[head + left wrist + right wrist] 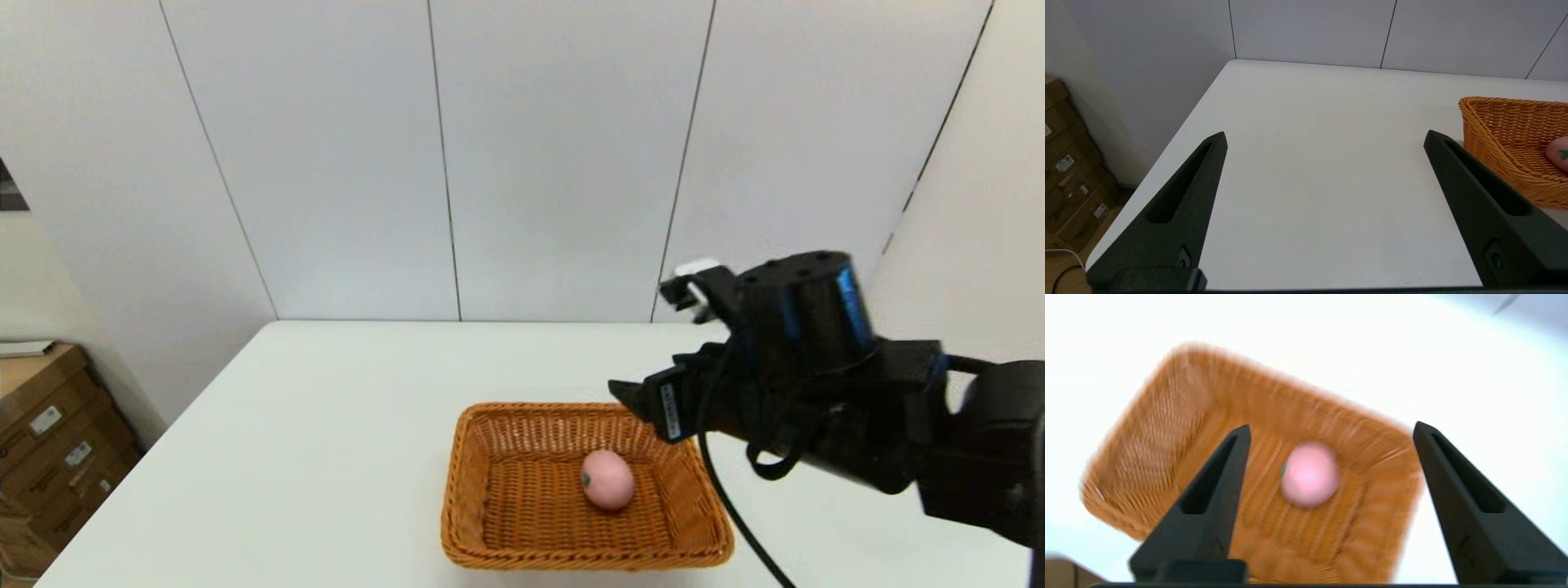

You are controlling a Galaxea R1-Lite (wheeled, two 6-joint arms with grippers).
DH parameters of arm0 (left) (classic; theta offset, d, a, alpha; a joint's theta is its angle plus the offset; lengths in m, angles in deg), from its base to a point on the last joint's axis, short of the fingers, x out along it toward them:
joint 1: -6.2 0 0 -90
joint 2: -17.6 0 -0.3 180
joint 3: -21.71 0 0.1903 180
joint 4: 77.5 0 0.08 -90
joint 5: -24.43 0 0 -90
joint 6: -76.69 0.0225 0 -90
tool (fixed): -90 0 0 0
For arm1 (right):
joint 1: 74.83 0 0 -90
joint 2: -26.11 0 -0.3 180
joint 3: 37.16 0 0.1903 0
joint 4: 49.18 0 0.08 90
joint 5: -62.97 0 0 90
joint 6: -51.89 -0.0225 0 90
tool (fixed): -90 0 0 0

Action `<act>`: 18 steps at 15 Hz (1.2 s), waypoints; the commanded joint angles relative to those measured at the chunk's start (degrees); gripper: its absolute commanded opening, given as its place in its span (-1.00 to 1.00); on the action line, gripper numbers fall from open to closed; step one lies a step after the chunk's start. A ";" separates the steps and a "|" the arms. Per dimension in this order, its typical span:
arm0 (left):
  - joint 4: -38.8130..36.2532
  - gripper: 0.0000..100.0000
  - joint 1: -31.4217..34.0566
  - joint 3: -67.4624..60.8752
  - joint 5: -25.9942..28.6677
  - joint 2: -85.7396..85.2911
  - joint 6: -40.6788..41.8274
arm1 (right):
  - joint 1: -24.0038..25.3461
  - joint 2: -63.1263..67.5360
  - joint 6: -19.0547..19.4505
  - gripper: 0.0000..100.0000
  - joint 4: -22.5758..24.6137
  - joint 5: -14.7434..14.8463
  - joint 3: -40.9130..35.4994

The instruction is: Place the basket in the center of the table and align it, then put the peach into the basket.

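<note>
White table (326, 425), wicker basket (522, 539) near its front middle. Right gripper (1331, 433) above the basket's right rim, fingers spread wide, empty, probably after release. Left gripper (1325, 141) left of basket, open, idle. Peach (607, 479) resting inside basket.

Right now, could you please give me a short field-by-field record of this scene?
peach: lying on the floor of the basket, stem spot facing the robot's left
basket: on the table, before the robot
table: white, holds the basket
right gripper: open, empty, above the basket
left gripper: open, empty, over bare table to the basket's left
</note>
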 commanded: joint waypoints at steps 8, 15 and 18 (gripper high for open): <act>0.09 1.00 0.00 0.09 -0.05 -0.01 0.05 | -23.49 -57.93 7.78 1.00 -4.06 -10.76 -23.81; 0.09 1.00 0.00 0.00 -0.05 -0.01 0.05 | -38.96 -80.69 8.83 1.00 -25.59 -13.75 -24.69; 0.00 1.00 0.00 0.00 -0.05 -0.01 -0.04 | -38.79 -85.62 7.96 1.00 -29.19 -12.43 -29.43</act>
